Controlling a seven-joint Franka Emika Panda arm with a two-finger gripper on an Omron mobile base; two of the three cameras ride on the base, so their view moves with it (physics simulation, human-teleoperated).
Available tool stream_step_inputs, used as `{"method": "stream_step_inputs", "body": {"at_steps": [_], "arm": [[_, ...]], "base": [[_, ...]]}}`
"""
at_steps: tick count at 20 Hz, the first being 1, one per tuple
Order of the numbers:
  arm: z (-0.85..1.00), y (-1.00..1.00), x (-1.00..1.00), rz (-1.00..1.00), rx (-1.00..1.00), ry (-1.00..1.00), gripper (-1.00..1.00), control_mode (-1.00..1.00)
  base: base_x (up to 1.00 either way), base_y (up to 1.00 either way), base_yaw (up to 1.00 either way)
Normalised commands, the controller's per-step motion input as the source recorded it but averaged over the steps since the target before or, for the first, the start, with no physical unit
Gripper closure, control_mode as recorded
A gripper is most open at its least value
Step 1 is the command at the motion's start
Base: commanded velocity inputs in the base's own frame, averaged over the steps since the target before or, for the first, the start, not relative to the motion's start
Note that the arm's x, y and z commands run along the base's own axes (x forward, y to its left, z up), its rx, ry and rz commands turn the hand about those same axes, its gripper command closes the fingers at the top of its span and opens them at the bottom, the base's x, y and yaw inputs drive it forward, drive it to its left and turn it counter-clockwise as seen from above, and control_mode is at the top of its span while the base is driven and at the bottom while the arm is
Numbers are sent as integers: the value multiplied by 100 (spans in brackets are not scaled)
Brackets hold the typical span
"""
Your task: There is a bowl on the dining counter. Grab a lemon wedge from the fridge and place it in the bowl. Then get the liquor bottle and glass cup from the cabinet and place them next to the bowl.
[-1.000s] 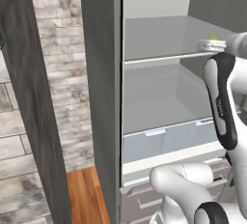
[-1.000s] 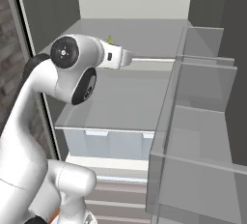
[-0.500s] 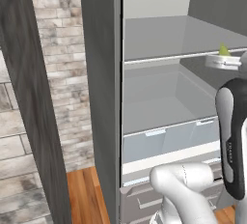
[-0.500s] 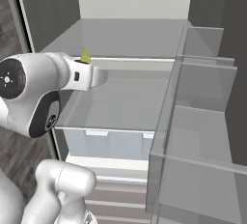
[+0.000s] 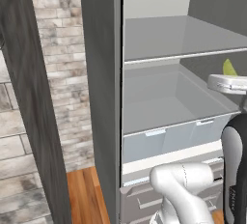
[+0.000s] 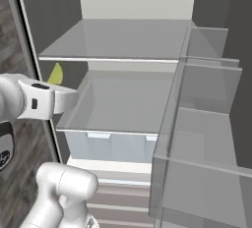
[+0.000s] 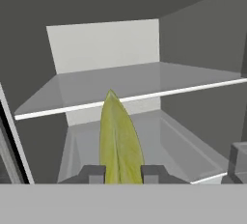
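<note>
Gripper (image 7: 123, 174) clamped on lemon wedge (image 7: 119, 141), outside fridge shelf (image 7: 144, 80) front edge. Risk: thin pinch, wedge slips during swing toward bowl.

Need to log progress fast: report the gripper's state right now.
Gripper: closed on the lemon wedge, which stands up between its fingertips in front of the open fridge.

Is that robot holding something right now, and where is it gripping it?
Yes: the gripper is shut on a lemon wedge, pinching it at its lower end, tip pointing away.
</note>
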Motion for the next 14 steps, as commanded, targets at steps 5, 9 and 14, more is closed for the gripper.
{"method": "stream_step_inputs", "body": {"at_steps": [5,9,14], "arm": [[0,0,0,0,0,0,100,100],[0,0,0,0,0,0,100,100],[0,0,0,0,0,0,100,100]], "base": [[-17,13,0],[-92,24,-4],[-100,50,-9]]}}
